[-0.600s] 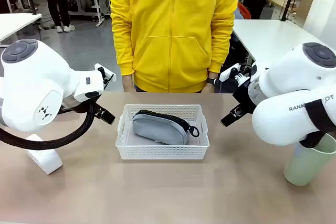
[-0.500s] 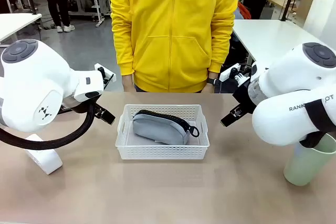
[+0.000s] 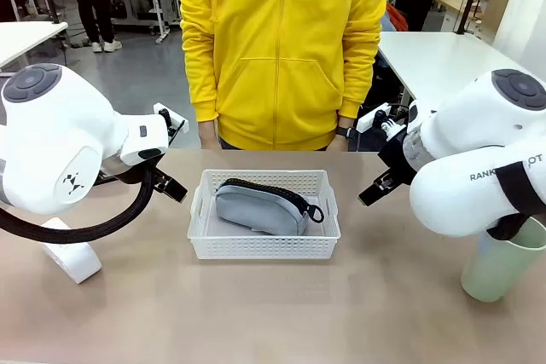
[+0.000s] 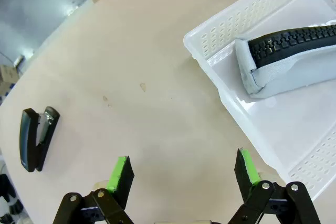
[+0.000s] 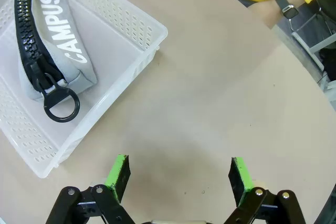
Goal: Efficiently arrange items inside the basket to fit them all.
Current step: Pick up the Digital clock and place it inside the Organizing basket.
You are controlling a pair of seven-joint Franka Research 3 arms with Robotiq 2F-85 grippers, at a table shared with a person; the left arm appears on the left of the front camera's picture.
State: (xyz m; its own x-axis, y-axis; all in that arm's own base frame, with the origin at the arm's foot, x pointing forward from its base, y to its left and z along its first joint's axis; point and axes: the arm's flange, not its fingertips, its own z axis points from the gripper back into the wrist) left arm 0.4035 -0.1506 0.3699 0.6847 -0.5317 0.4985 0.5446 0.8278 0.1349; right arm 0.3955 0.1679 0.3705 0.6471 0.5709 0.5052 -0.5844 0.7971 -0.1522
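Basket (image 3: 264, 249) with only pouch (image 3: 256, 209) inside, stapler (image 4: 35, 139) and cup (image 3: 495, 270) waiting outside it, left tool (image 4: 181, 174) and right tool (image 5: 179, 174) spread, empty.

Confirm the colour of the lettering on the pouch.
White lettering on the grey pouch; clearest in right wrist view.

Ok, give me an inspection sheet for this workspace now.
Surface: beige table, a few faint marks.
Job's things: grey pouch lying in white basket; black stapler, white box and green cup on the table outside it.
Clutter: nothing seen.
Claws: left claw open, empty, above the table; right claw open, empty.
Cables: black cable looping under left arm.
Surroundings: person in yellow hoodie at far edge; other tables behind.
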